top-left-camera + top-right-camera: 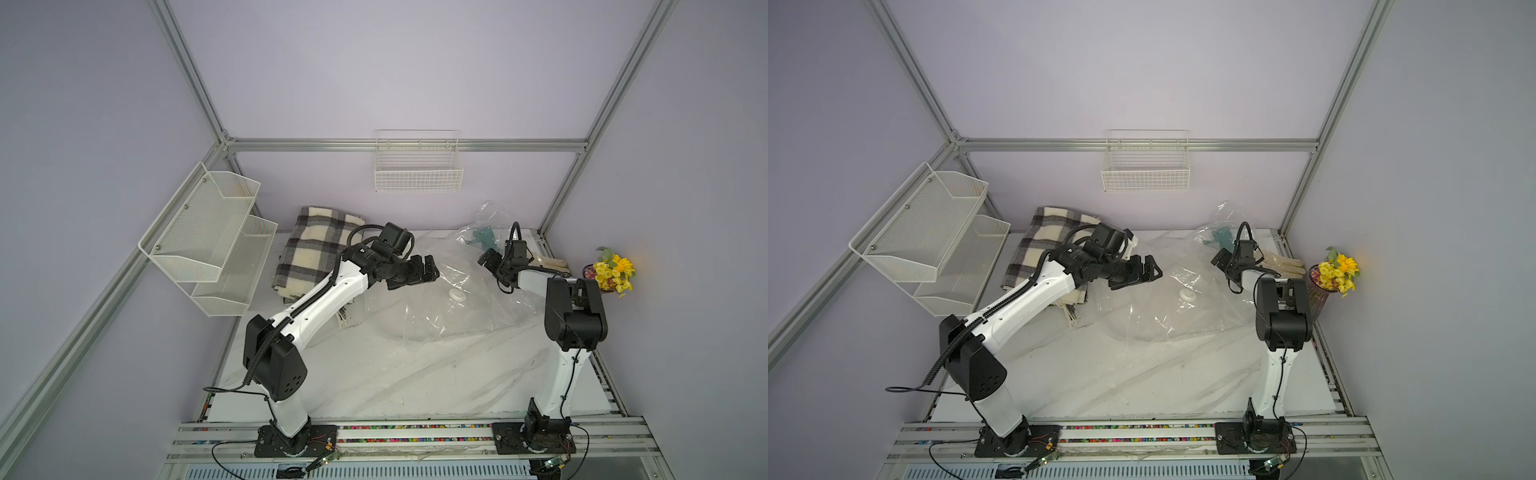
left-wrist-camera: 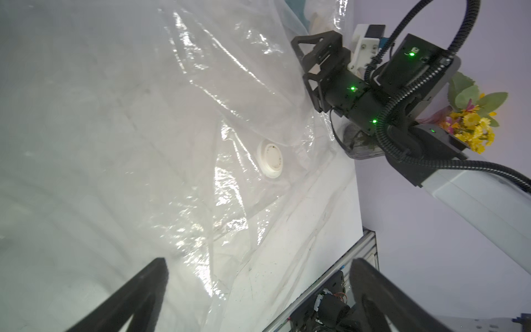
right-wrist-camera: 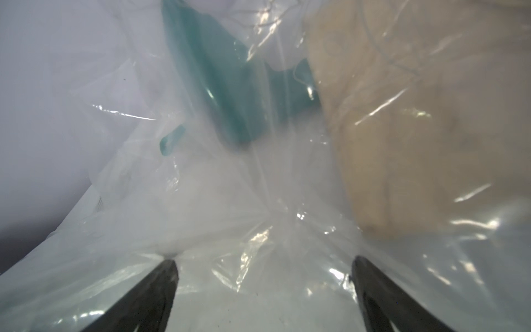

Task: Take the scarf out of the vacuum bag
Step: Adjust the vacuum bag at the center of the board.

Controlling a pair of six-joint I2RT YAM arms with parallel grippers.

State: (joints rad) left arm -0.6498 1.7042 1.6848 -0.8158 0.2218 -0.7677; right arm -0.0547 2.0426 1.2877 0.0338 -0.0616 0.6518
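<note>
Partly hidden plaid scarf (image 1: pixel 311 245), vacuum bag (image 1: pixel 449 320) edges faint, left end effector (image 2: pixel 258 261), right end effector (image 3: pixel 264 260) both spread wide, empty

Both top views hang high over the near rail (image 1: pixel 415 432), looking down and back across the whole table (image 1: pixel 374 374) (barely a sideways shift between them). The left wrist camera rides behind the left gripper (image 2: pixel 258 261), close over the vacuum bag (image 2: pixel 129 115), the right gripper (image 2: pixel 304 61) ahead. The right wrist camera peers past its own fingers (image 3: pixel 155 287), very near clear plastic (image 3: pixel 258 201) the top views also show
</note>
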